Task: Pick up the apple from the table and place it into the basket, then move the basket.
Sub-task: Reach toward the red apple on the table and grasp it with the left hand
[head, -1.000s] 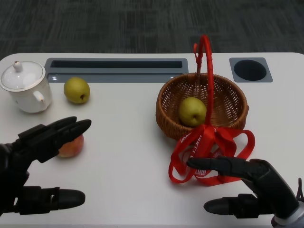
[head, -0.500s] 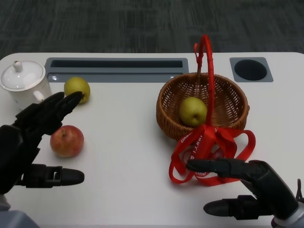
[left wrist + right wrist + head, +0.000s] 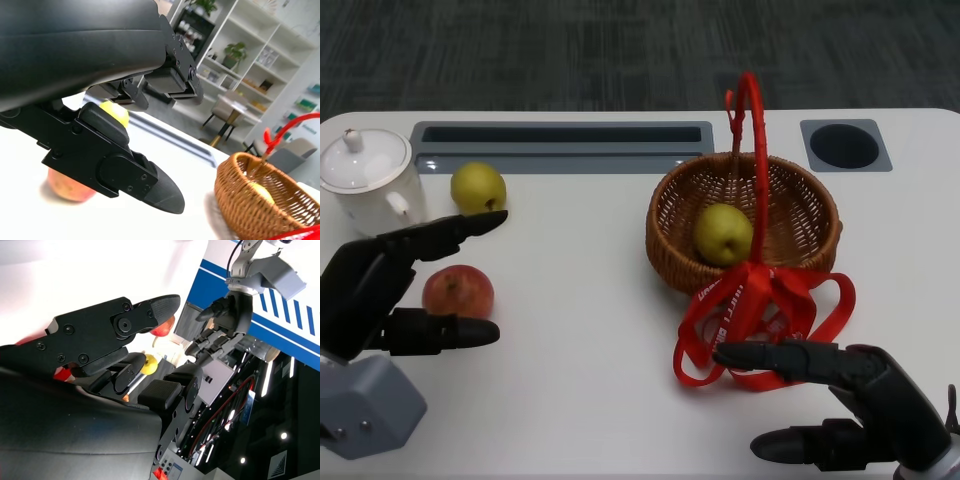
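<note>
1. Left hand [image 3: 390,290] spread above red apple [image 3: 458,291] on table [image 3: 580,350], gripping nothing.
2. Right hand [image 3: 840,400] spread, empty, beside red ribbon [image 3: 760,310].
3. Wicker basket [image 3: 745,225] holding green pear [image 3: 723,233].

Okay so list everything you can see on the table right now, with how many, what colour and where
apple: one, red, table's left, below the left hand, apparently not gripped
pears: two, yellow-green; one beside the teapot, one inside the basket
teapot: one, white, lidded, far left
basket: one, brown wicker, right of centre, upright red handle
ribbon: one, red, bow at the basket's near side, trailing on the table
table: one, white, with a grey slot and round recess along the far edge
left robot hand: black, open above the apple
right robot hand: black, open, near the ribbon
</note>
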{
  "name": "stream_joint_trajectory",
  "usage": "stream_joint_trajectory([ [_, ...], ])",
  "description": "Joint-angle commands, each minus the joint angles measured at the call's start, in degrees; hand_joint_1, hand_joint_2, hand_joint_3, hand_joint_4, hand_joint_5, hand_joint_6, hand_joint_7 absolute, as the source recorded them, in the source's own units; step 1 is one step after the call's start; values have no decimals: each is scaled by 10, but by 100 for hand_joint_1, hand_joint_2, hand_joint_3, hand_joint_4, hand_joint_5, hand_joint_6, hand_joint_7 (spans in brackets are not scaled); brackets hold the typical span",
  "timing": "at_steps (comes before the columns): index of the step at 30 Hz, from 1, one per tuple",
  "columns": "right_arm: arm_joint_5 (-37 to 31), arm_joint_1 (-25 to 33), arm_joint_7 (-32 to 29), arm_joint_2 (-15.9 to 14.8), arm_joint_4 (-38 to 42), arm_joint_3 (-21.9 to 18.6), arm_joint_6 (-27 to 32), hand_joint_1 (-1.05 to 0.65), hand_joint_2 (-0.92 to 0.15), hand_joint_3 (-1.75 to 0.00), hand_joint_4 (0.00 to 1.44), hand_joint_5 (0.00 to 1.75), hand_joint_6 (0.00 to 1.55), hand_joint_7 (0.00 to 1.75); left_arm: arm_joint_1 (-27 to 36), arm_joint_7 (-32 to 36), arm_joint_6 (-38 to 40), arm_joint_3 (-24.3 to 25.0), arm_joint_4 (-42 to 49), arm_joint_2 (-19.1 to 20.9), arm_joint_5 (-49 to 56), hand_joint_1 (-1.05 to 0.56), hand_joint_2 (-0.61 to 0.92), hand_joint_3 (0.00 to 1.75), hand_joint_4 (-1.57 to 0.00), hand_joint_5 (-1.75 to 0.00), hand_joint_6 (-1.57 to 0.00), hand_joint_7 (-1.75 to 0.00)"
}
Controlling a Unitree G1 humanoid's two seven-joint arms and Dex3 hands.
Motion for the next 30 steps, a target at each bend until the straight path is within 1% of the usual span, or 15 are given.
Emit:
stream_joint_trajectory([
  [1, 6, 6, -3, -7, -10, -4, -2, -49, -83, 0, 78, 0, 69, 0, -15, 16, 1, -13, 30, 20, 0, -70, 69, 0, -65, -8, -64, -1],
  [6, 5, 8, -4, -9, -12, -5, -4, -49, -83, 0, 78, 0, 69, 0, -22, 25, 6, -36, 64, 27, 3, -65, 67, 0, -66, -5, -64, -1],
  [10, 8, 7, -2, -11, -12, -6, -2, -49, -83, 0, 77, 0, 69, 0, -29, 55, 17, -55, 87, 28, 20, -62, 66, 0, -68, -4, -64, -1],
  [21, 16, 5, 7, -11, -14, -3, 4, -50, -83, 0, 78, 0, 70, 0, -80, 114, 52, -97, 180, 28, 37, -56, 65, 0, -67, -1, -63, 0],
  [25, 12, 8, 5, -13, -18, -4, 7, -50, -83, 0, 78, 0, 70, 0, -93, 146, 56, -111, 190, 29, 45, -56, 66, 0, -65, 0, -62, 0],
  [30, 8, 13, 1, -14, -25, -5, 12, -51, -83, 0, 78, 0, 70, 0, -91, 170, 50, -120, 173, 41, 52, -56, 67, 0, -65, 0, -61, 0],
])
